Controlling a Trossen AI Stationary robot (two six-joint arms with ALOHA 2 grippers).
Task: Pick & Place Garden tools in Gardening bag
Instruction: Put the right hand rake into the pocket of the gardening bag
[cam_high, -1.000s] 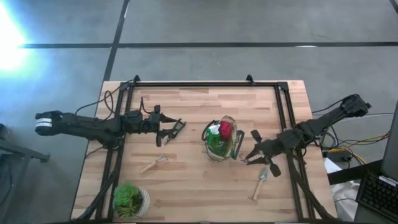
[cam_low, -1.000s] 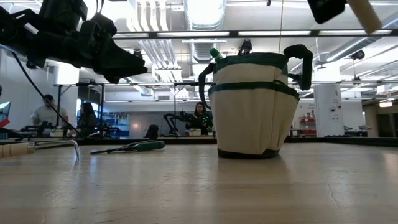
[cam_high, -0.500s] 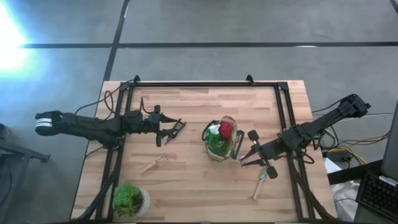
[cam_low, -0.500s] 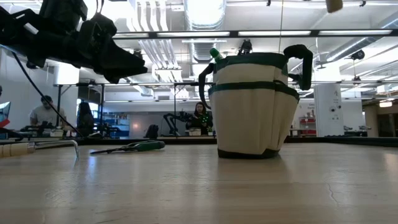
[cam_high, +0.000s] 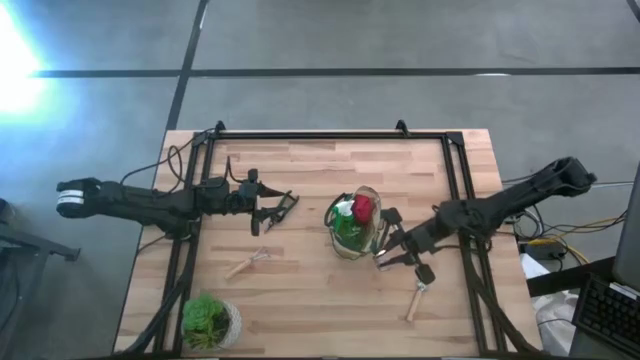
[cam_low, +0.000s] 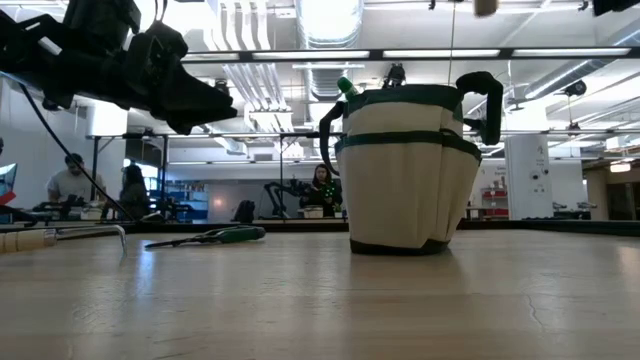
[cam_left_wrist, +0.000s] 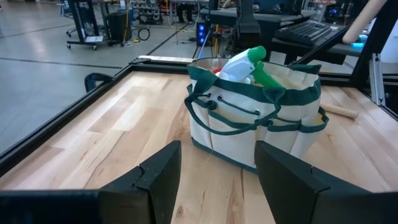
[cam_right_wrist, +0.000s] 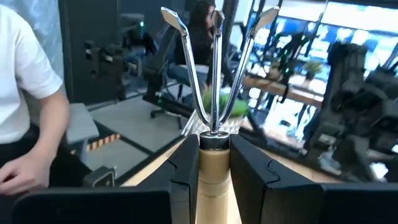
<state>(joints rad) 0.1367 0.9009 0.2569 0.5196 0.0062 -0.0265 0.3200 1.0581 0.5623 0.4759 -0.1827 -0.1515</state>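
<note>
Fingers (cam_right_wrist: 186, 180) of our right gripper (cam_high: 392, 243) clamped the fork's wooden handle (cam_right_wrist: 214, 171); left fingers (cam_left_wrist: 158, 177) gaped wide; we feared tines (cam_right_wrist: 214, 68) catching the gardening bag's rim (cam_high: 377, 235).

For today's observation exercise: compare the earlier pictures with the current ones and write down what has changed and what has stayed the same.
The right gripper, jaws shut on the wooden-handled rake, carried it left across the table toward the gardening bag and is now beside its rim. Unchanged: the left gripper, open; the bag; the tools lying on the table; the plant.
</note>
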